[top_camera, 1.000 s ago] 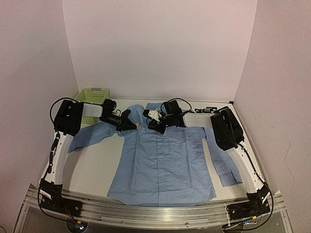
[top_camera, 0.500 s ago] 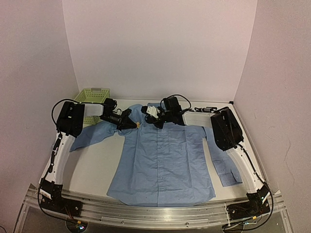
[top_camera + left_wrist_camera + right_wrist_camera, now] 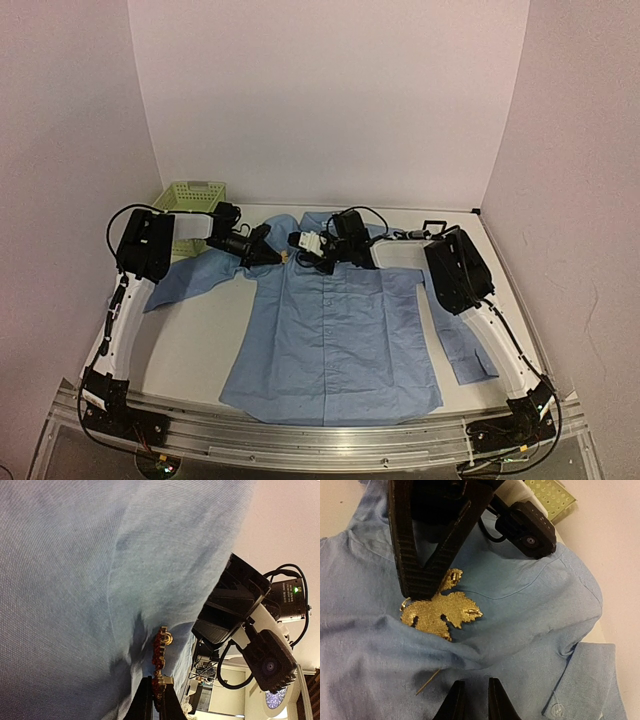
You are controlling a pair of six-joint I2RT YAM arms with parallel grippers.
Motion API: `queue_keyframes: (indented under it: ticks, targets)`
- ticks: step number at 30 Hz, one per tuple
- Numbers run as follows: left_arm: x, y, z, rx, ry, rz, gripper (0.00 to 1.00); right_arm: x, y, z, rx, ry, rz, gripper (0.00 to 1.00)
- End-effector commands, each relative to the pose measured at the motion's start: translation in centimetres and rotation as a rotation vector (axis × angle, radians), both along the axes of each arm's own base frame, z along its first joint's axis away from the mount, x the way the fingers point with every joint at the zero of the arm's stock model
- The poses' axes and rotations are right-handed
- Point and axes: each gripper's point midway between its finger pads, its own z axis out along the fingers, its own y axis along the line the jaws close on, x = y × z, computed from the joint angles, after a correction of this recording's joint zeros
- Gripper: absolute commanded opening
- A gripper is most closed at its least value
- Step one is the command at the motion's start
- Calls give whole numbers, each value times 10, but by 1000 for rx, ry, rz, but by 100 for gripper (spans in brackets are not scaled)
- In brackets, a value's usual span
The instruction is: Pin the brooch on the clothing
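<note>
The light blue shirt lies spread front-up on the table. My left gripper is shut on the brooch at the shirt's left collar area. In the left wrist view the brooch shows edge-on, red and gold, clamped at my fingertips against the cloth. In the right wrist view its gold leaf-shaped back lies on the shirt, with a thin pin tip poking out of a fold. My right gripper is slightly open over shirt fabric just beside it.
A green mesh basket stands at the back left, behind the left arm. A small black object lies at the back right. The shirt's right sleeve runs under the right arm.
My right gripper has turned a little, staying close to the left gripper and the brooch. The left gripper has stayed nearly still with the brooch in it.
</note>
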Motion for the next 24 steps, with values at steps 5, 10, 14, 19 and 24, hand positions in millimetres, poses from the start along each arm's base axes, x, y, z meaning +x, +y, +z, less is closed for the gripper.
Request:
queue_keyframes:
  ticks: [5, 10, 14, 19, 24]
  targets:
    - [-17, 12, -71, 121, 160, 43, 0, -17, 16, 22, 62, -10, 68, 17]
    - [-17, 12, -71, 119, 159, 43, 0, -16, 22, 36, 116, -4, 68, 13]
    - [-18, 13, -72, 119, 161, 44, 0, -26, 26, 44, 148, 21, 118, 11]
    - [-18, 13, -72, 119, 162, 44, 0, -34, 28, 45, 163, 47, 150, 14]
    - [-17, 13, -71, 117, 162, 45, 0, -28, 26, 40, 135, 15, 120, 18]
